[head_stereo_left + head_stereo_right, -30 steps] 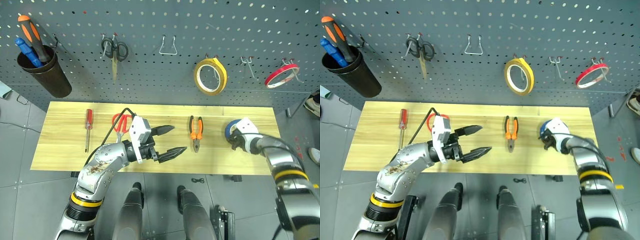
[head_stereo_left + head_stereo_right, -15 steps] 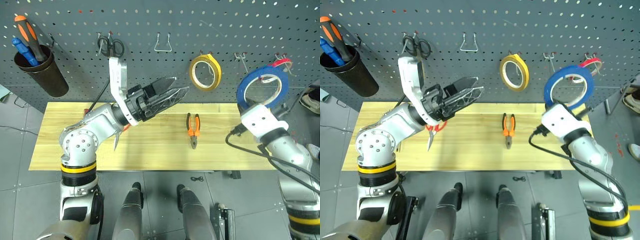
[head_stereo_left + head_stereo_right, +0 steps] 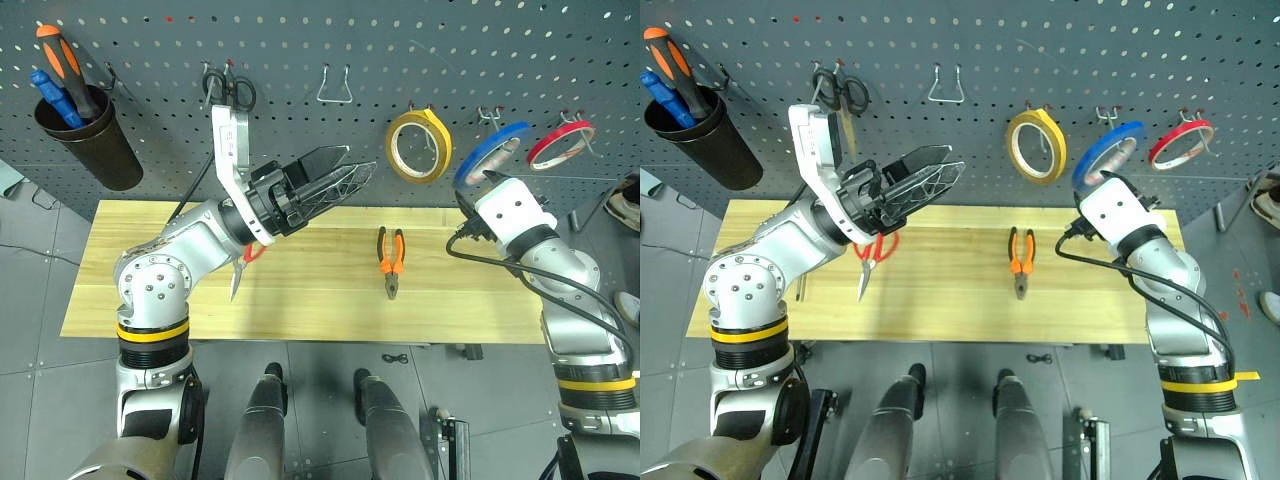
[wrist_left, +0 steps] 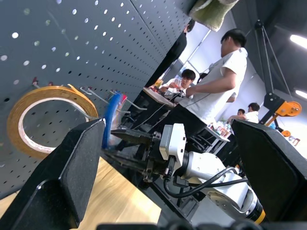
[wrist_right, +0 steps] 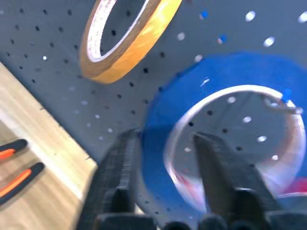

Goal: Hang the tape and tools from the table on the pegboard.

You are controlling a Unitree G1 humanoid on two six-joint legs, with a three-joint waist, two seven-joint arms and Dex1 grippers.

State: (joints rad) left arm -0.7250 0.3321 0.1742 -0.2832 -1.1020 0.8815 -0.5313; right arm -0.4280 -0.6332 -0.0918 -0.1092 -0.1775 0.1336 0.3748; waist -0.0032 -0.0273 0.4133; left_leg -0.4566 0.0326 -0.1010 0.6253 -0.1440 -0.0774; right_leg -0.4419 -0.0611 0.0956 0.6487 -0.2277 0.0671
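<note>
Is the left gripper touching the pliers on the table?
Apart. In the left eye view the left gripper hangs open near the pegboard, while the pliers lie alone.

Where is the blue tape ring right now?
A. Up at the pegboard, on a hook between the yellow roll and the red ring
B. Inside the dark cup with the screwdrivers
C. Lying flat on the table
A: the blue tape ring sits against the pegboard, over a hook between the yellow roll and the red ring.
</note>
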